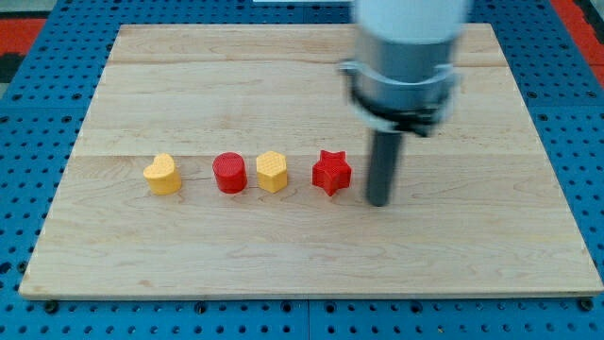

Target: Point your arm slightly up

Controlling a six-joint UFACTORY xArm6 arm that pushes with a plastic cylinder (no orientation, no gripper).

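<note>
My tip (378,201) rests on the wooden board (283,255), just to the right of the red star block (331,173), with a small gap between them. Left of the star, in a row, stand a yellow hexagon block (272,172), a red round block (229,174) touching or almost touching it, and a yellow heart block (163,175) further left, apart from the others. The arm's grey body (406,57) hangs above the tip at the view's top right.
The board lies on a blue pegboard surface (28,85) that shows on all sides. The board's edges run close to the view's bottom and right.
</note>
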